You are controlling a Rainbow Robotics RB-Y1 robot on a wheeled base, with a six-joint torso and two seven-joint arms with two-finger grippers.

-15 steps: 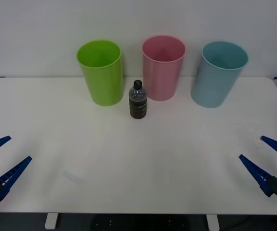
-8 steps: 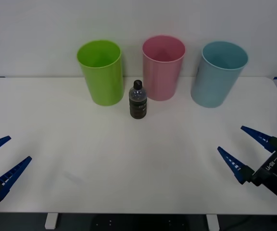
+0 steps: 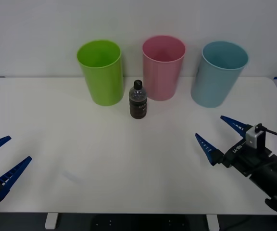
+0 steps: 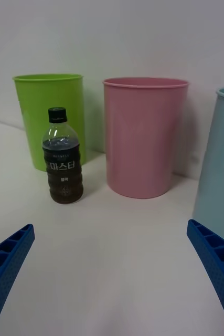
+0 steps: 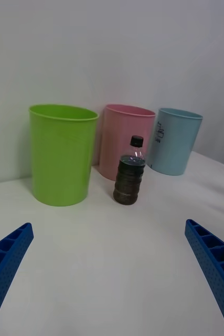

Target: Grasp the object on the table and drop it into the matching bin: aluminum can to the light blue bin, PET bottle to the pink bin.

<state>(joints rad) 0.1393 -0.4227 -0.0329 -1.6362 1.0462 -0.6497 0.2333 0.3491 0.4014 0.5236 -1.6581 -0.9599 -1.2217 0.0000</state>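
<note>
Nearer bottle (image 3: 138, 100): right claw (image 3: 221, 134), open.

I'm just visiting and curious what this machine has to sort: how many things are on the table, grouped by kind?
Bins: 3, namely the lime green bin, the pink bin and the light blue bin
Bottles: 1, the PET bottle, upright in front of the green and pink bins
Cans: 0
Total: 4 things on the table
</note>
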